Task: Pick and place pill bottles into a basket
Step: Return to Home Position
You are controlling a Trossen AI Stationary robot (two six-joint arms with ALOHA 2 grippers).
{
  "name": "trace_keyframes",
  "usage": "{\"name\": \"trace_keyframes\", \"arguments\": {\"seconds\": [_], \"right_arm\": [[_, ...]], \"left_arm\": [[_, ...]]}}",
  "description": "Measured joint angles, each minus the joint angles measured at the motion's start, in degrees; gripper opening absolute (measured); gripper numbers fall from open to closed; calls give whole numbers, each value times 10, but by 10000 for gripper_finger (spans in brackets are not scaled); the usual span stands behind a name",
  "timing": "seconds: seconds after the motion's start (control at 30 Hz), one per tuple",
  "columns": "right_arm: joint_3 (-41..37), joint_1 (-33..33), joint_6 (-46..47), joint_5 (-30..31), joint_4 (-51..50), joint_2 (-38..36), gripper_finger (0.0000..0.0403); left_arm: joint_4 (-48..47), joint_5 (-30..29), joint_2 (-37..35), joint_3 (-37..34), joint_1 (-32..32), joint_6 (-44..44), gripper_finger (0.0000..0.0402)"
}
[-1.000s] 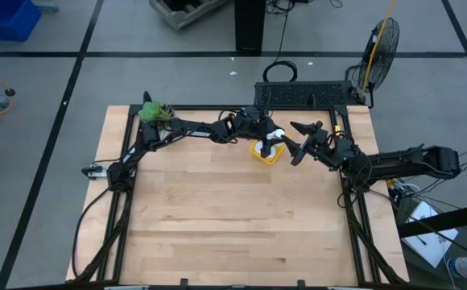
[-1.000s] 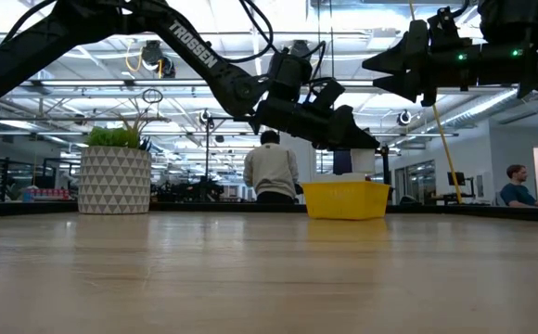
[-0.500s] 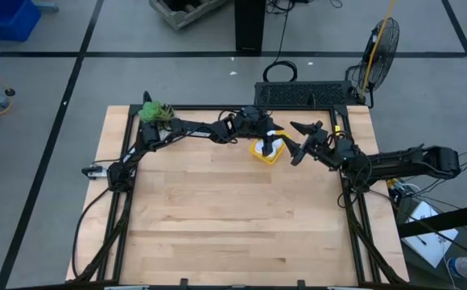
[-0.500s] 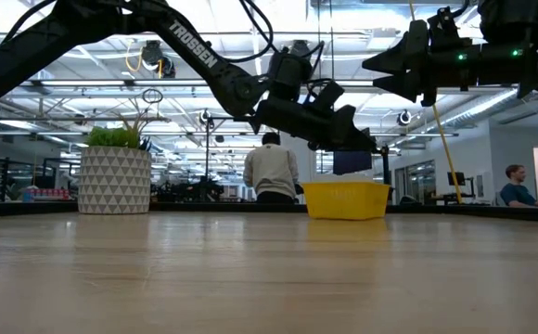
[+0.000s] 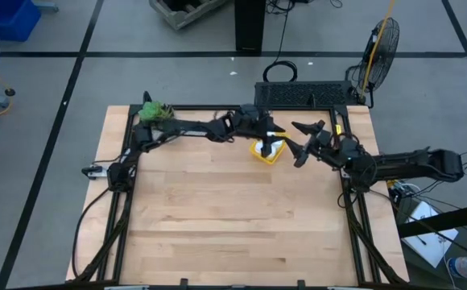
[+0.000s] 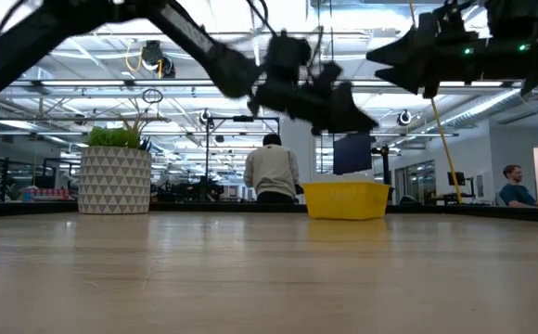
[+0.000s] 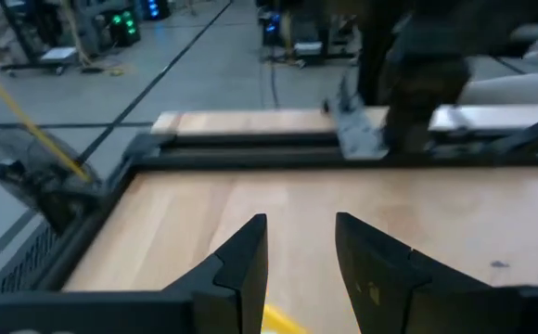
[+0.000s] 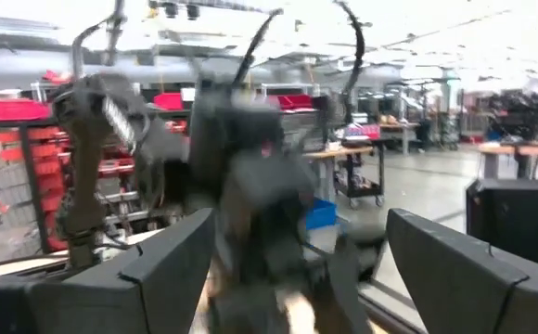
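Note:
The yellow basket (image 5: 259, 153) stands on the table's far middle part, with something white (image 5: 275, 147) showing in it; I cannot tell whether that is a pill bottle. In the low view the basket (image 6: 346, 200) hides whatever lies inside. My left gripper (image 5: 272, 138) hovers just above the basket. In the left wrist view its fingers (image 7: 301, 255) stand close together with nothing between them, and a yellow corner of the basket (image 7: 274, 320) shows below them. My right gripper (image 5: 299, 145) hangs to the basket's right, held high (image 6: 390, 57) and open (image 8: 306, 278), empty.
A white patterned pot with a green plant (image 6: 114, 181) stands at the table's far left corner (image 5: 154, 111). A black keyboard-like unit (image 5: 302, 94) lies beyond the far edge. People (image 6: 271, 172) are in the room behind. Bare wood (image 5: 233, 225) covers the near half.
My left gripper has risen from just over the basket's rim to a clearly higher place above it, blurred with motion. The basket has stayed where it was.

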Motion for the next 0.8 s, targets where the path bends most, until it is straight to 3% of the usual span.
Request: {"name": "trace_keyframes", "arguments": {"seconds": [0.23,0.33,0.47,0.63,0.8], "right_arm": [[0,21,-48,18,-156,-178,308],[0,34,-64,44,-226,-264,308],[0,46,-72,50,-301,-356,308],[0,56,-80,105,-398,-438,308],[0,56,-77,103,-446,-480,308]], "left_arm": [[-250,8,-164,1,17,37,131],[-306,11,-234,-14,30,53,131],[-306,13,-328,-90,38,67,131],[-239,11,-443,-260,52,58,131],[-149,8,-551,-424,60,20,131]]}}
